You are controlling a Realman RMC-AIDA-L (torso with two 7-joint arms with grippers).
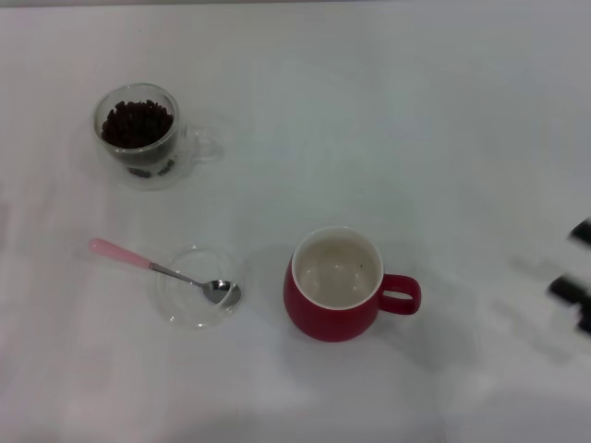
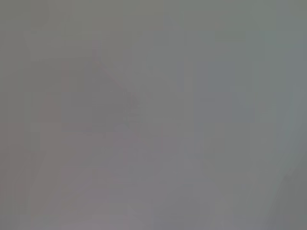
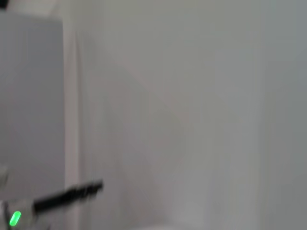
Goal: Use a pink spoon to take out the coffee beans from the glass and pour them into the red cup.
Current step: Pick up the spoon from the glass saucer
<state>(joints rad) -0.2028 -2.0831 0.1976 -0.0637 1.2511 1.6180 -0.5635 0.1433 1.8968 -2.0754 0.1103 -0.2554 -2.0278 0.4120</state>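
Tabletop (image 1: 443,111) is plain white, seen from the head camera. Glass (image 1: 139,136) stands at far left, upright, its clear side handle pointing toward the right; coffee beans (image 1: 137,123) fill its inner bowl as a dark heap. Pink spoon (image 1: 164,271) lies nearer the robot and left of centre: metal bowl rests inside a flat clear glass saucer (image 1: 196,287), pale pink handle sticks out over the saucer's rim toward the left and slightly away, its tip over the table. Red cup (image 1: 332,286) stands upright just to the right of the saucer, apart from it, loop handle pointing right; cream inside shows no beans, only a tiny dark speck.

Right gripper (image 1: 577,277) shows only as blurred dark parts at the right edge of the head view, well apart from the cup; cannot tell how its jaws stand. Left gripper appears only in the right wrist view, at the lower left. Left wrist view shows only a featureless grey surface. Right wrist view shows pale surfaces, a dark finger of the left gripper, and a small green light (image 3: 15,218). No readable writing or labels on anything.
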